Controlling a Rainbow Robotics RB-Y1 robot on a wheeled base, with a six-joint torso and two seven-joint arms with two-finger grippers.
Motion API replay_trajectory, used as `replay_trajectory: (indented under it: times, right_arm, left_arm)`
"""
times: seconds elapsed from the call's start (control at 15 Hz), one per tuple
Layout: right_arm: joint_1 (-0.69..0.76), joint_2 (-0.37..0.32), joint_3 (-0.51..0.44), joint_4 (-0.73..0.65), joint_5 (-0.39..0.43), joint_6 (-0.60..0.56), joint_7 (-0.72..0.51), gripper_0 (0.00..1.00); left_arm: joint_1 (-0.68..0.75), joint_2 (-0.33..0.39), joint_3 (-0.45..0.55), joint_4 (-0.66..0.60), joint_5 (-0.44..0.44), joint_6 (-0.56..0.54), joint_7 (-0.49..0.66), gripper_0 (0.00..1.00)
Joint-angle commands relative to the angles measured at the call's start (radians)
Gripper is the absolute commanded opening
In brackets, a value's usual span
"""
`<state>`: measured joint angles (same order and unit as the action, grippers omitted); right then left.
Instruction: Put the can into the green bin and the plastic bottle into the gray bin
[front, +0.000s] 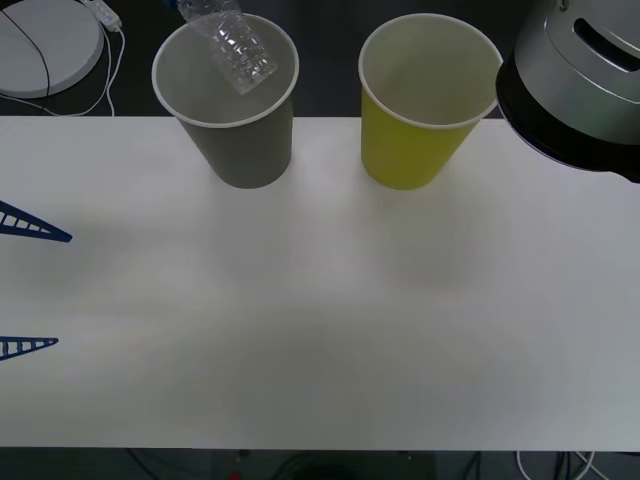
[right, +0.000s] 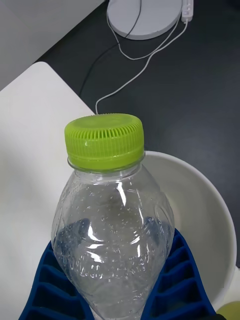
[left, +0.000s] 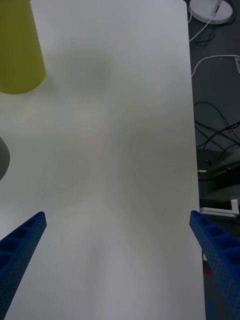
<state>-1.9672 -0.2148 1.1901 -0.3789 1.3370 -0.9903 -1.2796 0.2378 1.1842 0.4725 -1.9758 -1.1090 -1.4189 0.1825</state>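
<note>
Over the gray bin (front: 228, 100), at the far edge of the white table (front: 320, 320), the plastic bottle (front: 232, 45) hangs tilted, its lower end inside the white rim. Right gripper (right: 120, 295) is clamped on the bottle body, blue ribbed fingers (right: 172, 280) pressed against both sides. Left gripper (left: 120, 260) is idle over bare table on the robot's left, fingers spread wide, holding nothing.

Step in hand, as I read it: bottle drop into the gray bin, about at the release point. Next move calls for opening the right fingers while the bottle stays centred over the mouth; given the tilt, it could catch the rim, so lowering a bit further first would be safer. After that, retract clear of the bin without knocking it. I see no can, so I can't judge that half of the task. The green bin (front: 420, 110) stands just beside the gray one, upright, inside looks empty from the front view.

View differences:
- Front view gives both bins and the bottle's position relative to the rim, but not the grip.
- Right wrist view shows the grip, the lime-green cap (right: 104, 137), and the pale bin interior behind the bottle.
- Left wrist view confirms open fingers and catches the green bin's side wall.
</note>
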Motion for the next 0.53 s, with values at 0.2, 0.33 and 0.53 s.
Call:
replay_trajectory:
  times: [0.2, 0.33, 0.53]
  right_arm:
    - [0.001, 0.0, 0.006, 0.005, -0.015, 0.004, 0.0, 0.0]
    - [0.001, 0.0, 0.006, 0.015, -0.021, 0.004, 0.0, 0.81]
    - [0.002, 0.0, 0.006, 0.025, -0.038, 0.016, 0.049, 1.0]
  left_arm:
    - [0.0, 0.0, 0.0, 0.0, 0.0, 0.0, 0.0, 1.0]
    - [0.0, 0.0, 0.0, 0.0, 0.0, 0.0, 0.0, 1.0]
    - [0.0, 0.0, 0.0, 0.0, 0.0, 0.0, 0.0, 1.0]
